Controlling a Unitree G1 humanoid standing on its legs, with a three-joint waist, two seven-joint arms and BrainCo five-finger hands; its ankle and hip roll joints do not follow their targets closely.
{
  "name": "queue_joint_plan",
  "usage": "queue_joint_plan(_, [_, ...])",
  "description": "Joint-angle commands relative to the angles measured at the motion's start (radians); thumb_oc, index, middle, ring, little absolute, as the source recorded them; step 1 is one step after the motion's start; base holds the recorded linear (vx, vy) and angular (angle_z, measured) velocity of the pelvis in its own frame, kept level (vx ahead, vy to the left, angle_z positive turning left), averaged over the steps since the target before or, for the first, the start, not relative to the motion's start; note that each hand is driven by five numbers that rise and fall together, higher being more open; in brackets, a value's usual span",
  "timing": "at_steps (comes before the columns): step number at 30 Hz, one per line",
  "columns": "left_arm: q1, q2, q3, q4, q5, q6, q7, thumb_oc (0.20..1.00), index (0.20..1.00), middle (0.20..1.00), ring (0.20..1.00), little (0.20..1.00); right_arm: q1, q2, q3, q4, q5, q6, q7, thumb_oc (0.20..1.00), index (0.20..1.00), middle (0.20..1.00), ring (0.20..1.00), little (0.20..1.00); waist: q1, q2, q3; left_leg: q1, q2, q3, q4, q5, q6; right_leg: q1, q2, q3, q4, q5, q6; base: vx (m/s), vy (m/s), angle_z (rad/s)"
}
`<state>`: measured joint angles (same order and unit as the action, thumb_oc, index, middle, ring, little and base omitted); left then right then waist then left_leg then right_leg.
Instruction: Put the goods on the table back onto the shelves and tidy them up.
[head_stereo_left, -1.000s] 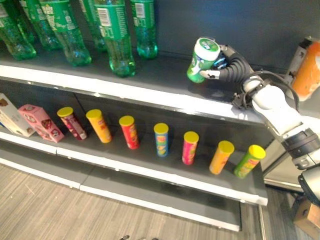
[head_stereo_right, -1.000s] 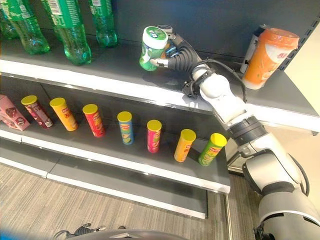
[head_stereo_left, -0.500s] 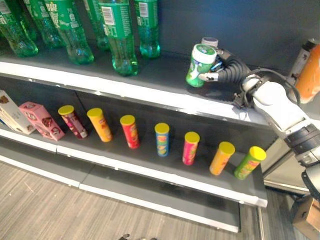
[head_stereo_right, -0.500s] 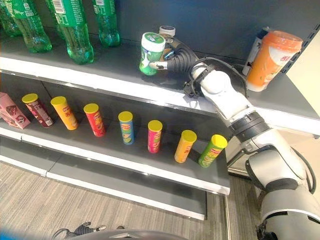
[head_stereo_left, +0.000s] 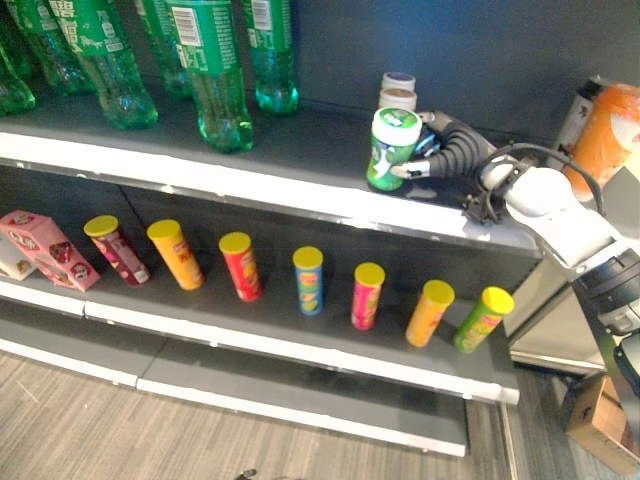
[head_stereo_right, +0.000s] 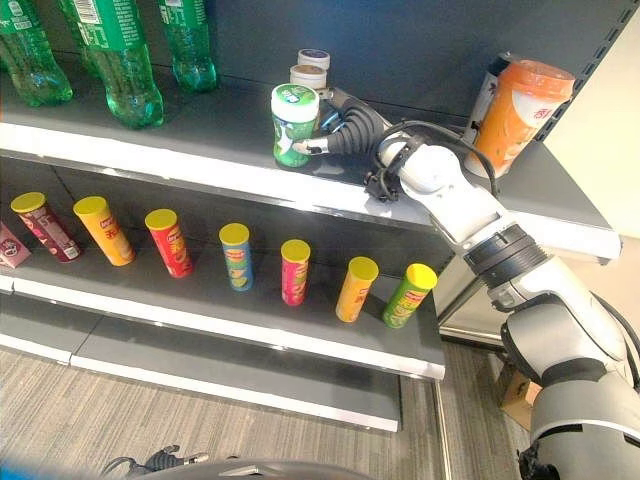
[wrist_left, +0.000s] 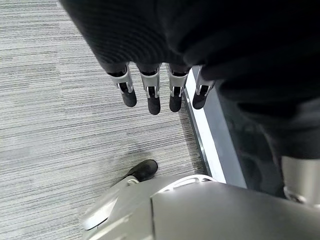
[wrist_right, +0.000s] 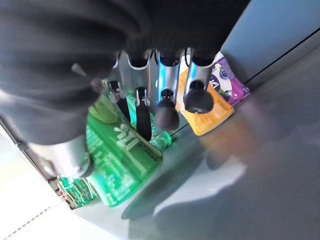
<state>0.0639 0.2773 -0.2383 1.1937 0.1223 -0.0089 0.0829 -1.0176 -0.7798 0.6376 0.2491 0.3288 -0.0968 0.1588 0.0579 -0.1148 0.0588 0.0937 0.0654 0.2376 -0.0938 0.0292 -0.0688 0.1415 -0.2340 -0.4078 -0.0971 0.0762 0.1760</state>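
Your right hand (head_stereo_right: 345, 132) grips the green canister (head_stereo_right: 292, 124) upright on the top shelf (head_stereo_right: 200, 165) (upper centre of the frame), seemingly seating it beside two small jars (head_stereo_right: 308, 70).

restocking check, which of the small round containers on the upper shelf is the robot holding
The green container with the white lid, gripped by the right hand. The two smaller ones stand untouched behind it.

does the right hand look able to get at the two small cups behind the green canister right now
Probably not yet: the right hand is shut on the green canister, which stands upright directly in front of the two small cups on the top shelf.
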Motion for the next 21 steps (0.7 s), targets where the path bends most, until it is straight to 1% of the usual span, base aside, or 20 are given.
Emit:
queue_joint_plan(1, [-0.057, 0.030, -0.037, 0.060, 0.012, -0.008, 0.005, 1.000, 1.000, 1.000, 1.000, 1.000, -0.039, -0.014, 0.086, 0.073, -0.024, -0.014, -0.007, 0.200, 0.200, 0.200, 0.200, 0.200, 0.037, -0.012, 0.008, 0.024, 0.082, 0.098, 0.032, -0.023, -0.057, -0.060, -0.048, 0.019, 0.089, -0.028, 0.020, 0.00, 0.000, 0.00])
queue_joint_plan(8, [-0.053, 0.033, -0.031, 0.067, 0.012, -0.006, 0.007, 1.000, 1.000, 1.000, 1.000, 1.000, -0.042, 0.003, 0.089, 0.090, -0.036, -0.011, -0.009, 0.200, 0.200, 0.200, 0.200, 0.200, 0.042, -0.015, 0.010, 0.022, 0.078, 0.095, 0.030, -0.022, -0.057, -0.058, -0.049, 0.019, 0.088, -0.026, 0.020, 0.00, 0.000, 0.00])
queue_joint_plan(9, [-0.053, 0.033, -0.030, 0.069, 0.012, -0.006, 0.007, 1.000, 1.000, 1.000, 1.000, 1.000, -0.044, 0.006, 0.088, 0.092, -0.035, -0.011, -0.010, 0.840, 0.840, 0.840, 0.840, 0.840, 0.042, -0.014, 0.011, 0.022, 0.078, 0.095, 0.029, -0.022, -0.057, -0.058, -0.049, 0.018, 0.088, -0.025, 0.020, 0.00, 0.000, 0.00])
queue_joint_plan(10, [-0.051, 0.034, -0.029, 0.069, 0.011, -0.005, 0.007, 1.000, 1.000, 1.000, 1.000, 1.000, -0.042, 0.014, 0.082, 0.089, -0.030, -0.012, -0.013, 1.000, 1.000, 1.000, 1.000, 1.000, 0.043, -0.014, 0.010, 0.024, 0.078, 0.094, 0.028, -0.022, -0.057, -0.057, -0.049, 0.017, 0.088, -0.025, 0.019, 0.00, 0.000, 0.00])
queue_joint_plan(15, [-0.047, 0.036, -0.025, 0.073, 0.008, -0.004, 0.008, 1.000, 1.000, 1.000, 1.000, 1.000, -0.040, 0.024, 0.062, 0.074, -0.013, -0.021, -0.022, 1.000, 1.000, 1.000, 1.000, 1.000, 0.044, -0.013, 0.010, 0.027, 0.077, 0.093, 0.028, -0.023, -0.057, -0.057, -0.049, 0.017, 0.088, -0.025, 0.019, 0.00, 0.000, 0.00])
queue_joint_plan(21, [-0.046, 0.041, -0.008, 0.086, 0.008, 0.002, 0.016, 1.000, 1.000, 1.000, 1.000, 1.000, -0.025, 0.021, -0.003, 0.014, 0.022, -0.048, -0.063, 1.000, 1.000, 1.000, 1.000, 1.000, 0.042, -0.013, 0.004, 0.032, 0.077, 0.094, 0.026, -0.026, -0.056, -0.053, -0.049, 0.015, 0.087, -0.024, 0.020, 0.00, 0.000, 0.00])
